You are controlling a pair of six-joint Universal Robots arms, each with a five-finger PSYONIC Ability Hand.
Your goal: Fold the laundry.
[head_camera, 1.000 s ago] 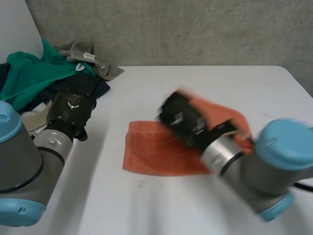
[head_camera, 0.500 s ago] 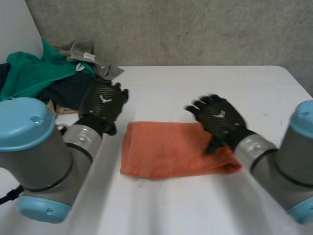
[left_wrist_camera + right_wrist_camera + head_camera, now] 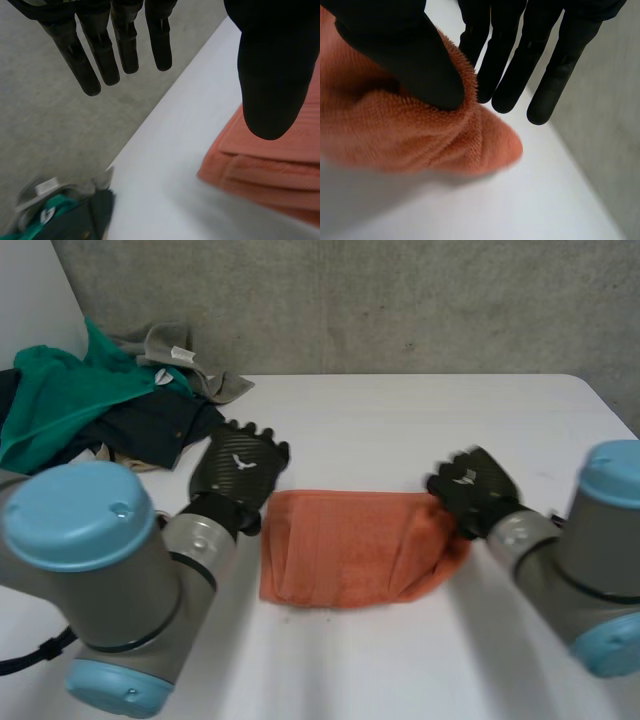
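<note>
Frankly, a good deal was hidden from me. In the head view the orange towel ran under the right hand at its right end, so I could not see that corner there. The heap of laundry at the far left corner of the table was cut off at the view's edge. Its green, dark and grey pieces were distinct enough for me to tell apart.

The towel itself lay folded about the middle of the table, with its right end bunched up. My right wrist view showed more. The right hand's thumb lay on a raised fold of the towel, with the straight fingers just behind it and the fuzzy edge of the cloth pinched between them.

The left hand was at the towel's far left corner, its fingers straight and spread, holding nothing. In the left wrist view its thumb hung over the towel's layered edge, and I could not tell whether it touched.
</note>
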